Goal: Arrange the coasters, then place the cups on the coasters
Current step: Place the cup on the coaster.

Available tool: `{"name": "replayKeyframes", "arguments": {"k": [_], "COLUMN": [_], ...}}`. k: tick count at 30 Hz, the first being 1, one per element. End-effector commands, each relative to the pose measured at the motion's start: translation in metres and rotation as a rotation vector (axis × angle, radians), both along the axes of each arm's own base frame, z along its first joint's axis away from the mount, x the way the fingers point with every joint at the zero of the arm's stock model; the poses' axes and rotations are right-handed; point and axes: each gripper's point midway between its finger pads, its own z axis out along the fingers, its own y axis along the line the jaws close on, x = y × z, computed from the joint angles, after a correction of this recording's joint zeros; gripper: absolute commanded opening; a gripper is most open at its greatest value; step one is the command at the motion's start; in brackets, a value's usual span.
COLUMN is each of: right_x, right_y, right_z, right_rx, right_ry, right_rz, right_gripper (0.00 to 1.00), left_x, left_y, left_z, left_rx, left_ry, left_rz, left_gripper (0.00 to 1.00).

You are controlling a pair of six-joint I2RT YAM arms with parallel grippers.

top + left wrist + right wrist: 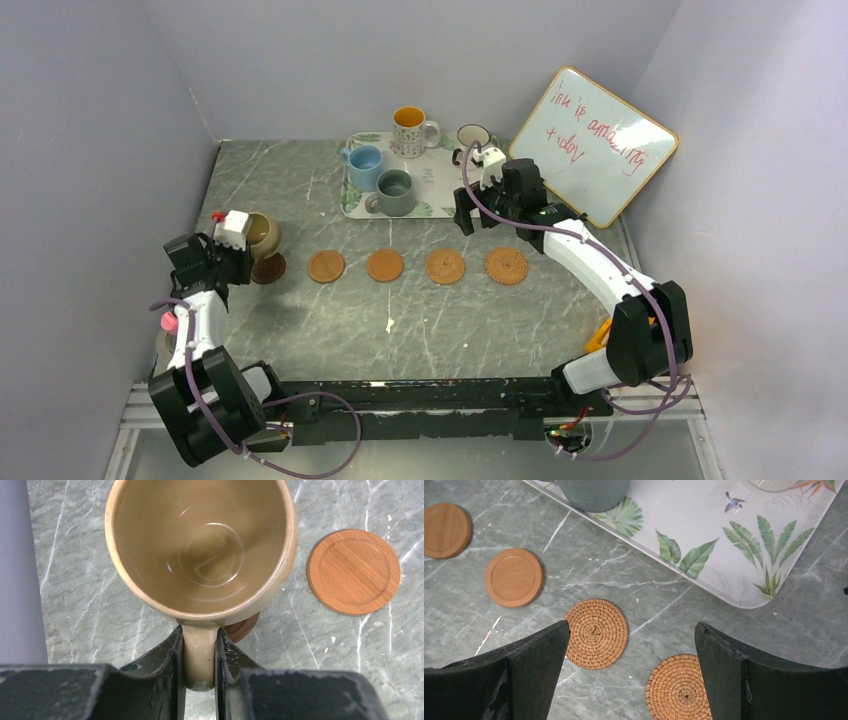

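My left gripper (200,635) is shut on the handle of the tan cup (200,545), at the left of the table (263,236). A dark brown coaster (268,268) peeks out under the cup (246,627); I cannot tell whether the cup rests on it. Two smooth coasters (326,266) (385,265) and two woven coasters (445,266) (506,266) continue the row. My right gripper (472,212) hangs open over the woven pair (596,633) (676,687), holding nothing. The light blue cup (364,160), grey-green cup (396,192) and patterned cup (409,130) stand on the tray.
The leaf-print tray (358,207) lies at the back centre, its corner near my right gripper (724,580). A white dark-rimmed cup (473,136) stands by the tray's right end, partly behind the right wrist. A whiteboard (598,145) leans at the back right. Walls close in on both sides.
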Motion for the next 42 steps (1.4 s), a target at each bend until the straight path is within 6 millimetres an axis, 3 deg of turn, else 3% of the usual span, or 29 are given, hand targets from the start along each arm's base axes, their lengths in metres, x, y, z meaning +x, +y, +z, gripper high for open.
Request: {"name": "replayKeyframes", "arguments": {"k": [1, 28, 42], "right_x": [0.007, 0.008, 0.009], "right_y": [0.004, 0.004, 0.003], "right_z": [0.019, 0.018, 0.018], "right_rx": [0.007, -0.006, -0.013], "right_ry": [-0.067, -0.07, -0.072], "right_rz": [0.009, 0.007, 0.004], "right_gripper": [0.99, 0.99, 0.99], "left_x": [0.016, 0.002, -0.002], "left_y": [0.0, 0.007, 0.008], "left_z": [0.037, -0.003, -0.01], "left_rx": [0.074, 0.082, 0.089], "left_ry": [-0.163, -0.077, -0.06], "left_rz": [-0.064, -0.081, -0.085], "left_gripper": [0.05, 0.05, 0.05]}}
